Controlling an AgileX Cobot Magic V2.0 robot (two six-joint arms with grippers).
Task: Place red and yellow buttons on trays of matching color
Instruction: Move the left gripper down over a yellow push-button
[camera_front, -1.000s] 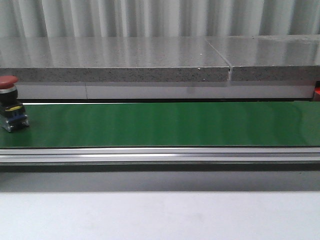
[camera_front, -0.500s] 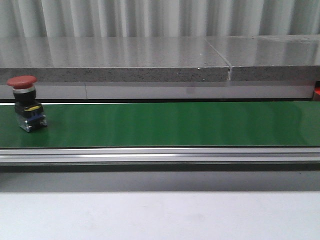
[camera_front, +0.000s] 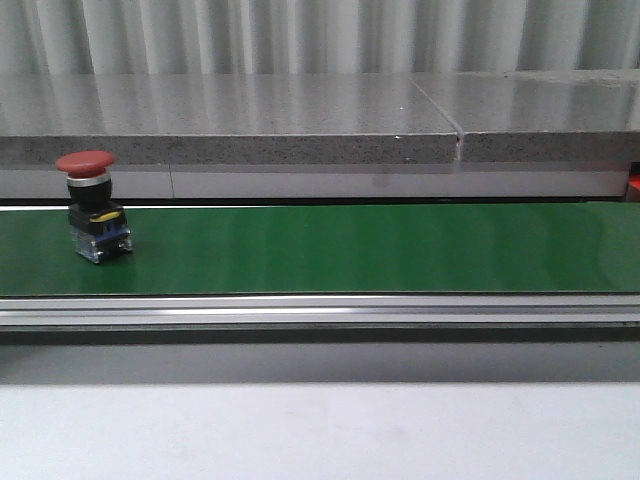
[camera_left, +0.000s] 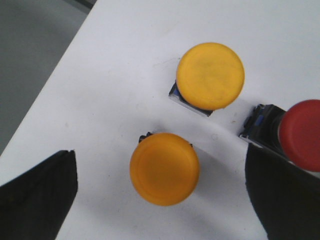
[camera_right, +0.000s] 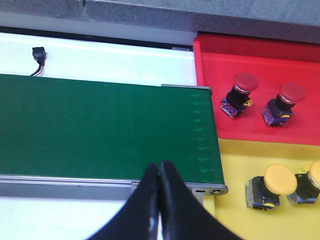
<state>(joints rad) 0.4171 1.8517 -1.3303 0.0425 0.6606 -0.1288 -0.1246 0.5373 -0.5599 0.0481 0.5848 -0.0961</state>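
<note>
A red button (camera_front: 92, 205) stands upright on the green belt (camera_front: 350, 248) at the far left of the front view. My left gripper (camera_left: 162, 200) is open over a white table, its jaws on either side of a yellow button (camera_left: 164, 168). A second yellow button (camera_left: 210, 76) and a red button (camera_left: 300, 134) stand nearby. My right gripper (camera_right: 160, 172) is shut and empty above the belt's end (camera_right: 100, 130). Beside it lie a red tray (camera_right: 260, 65) with two red buttons (camera_right: 239, 97) (camera_right: 284, 102) and a yellow tray (camera_right: 260, 220) with two yellow buttons (camera_right: 270, 187) (camera_right: 309, 186).
A grey stone ledge (camera_front: 300, 120) runs behind the belt. An aluminium rail (camera_front: 320, 310) runs along the belt's front edge. A small black plug with a wire (camera_right: 38, 55) lies on the white strip behind the belt. The white table's edge (camera_left: 50, 85) is close to the left gripper.
The red button has travelled rightward along the belt, from the frame's left edge to a little further in. Neither arm shows in the front view.
</note>
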